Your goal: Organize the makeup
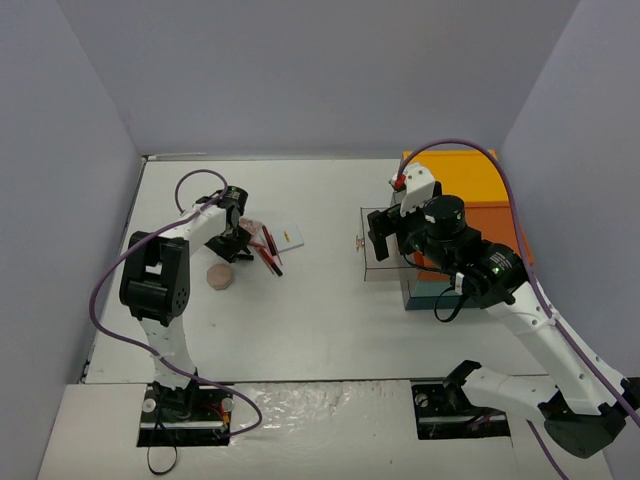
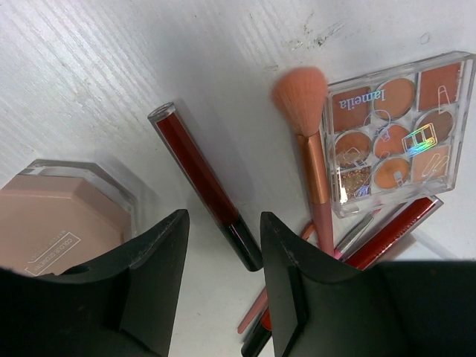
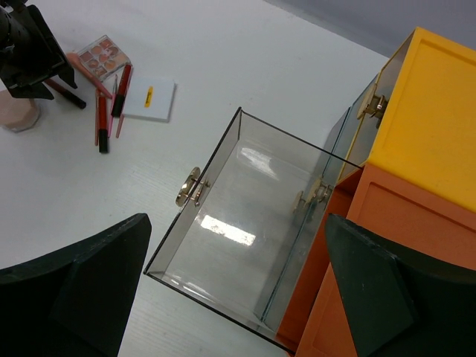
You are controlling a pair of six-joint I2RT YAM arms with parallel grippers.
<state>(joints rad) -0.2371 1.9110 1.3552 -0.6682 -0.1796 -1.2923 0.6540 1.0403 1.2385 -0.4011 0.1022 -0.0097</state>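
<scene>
peach compact (image 2: 63, 223), one palette (image 2: 394, 134), one brush (image 2: 314, 167), one card (image 3: 149, 99); left gripper (image 2: 223, 223) and right gripper (image 3: 238, 223) spread apart

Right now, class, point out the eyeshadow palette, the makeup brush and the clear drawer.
eyeshadow palette (image 2: 398, 134), left wrist view, on a middle pan under the clear lid.
makeup brush (image 2: 314, 167), left wrist view, on its copper ferrule.
clear drawer (image 3: 245, 216), right wrist view, on its bare floor.
</scene>
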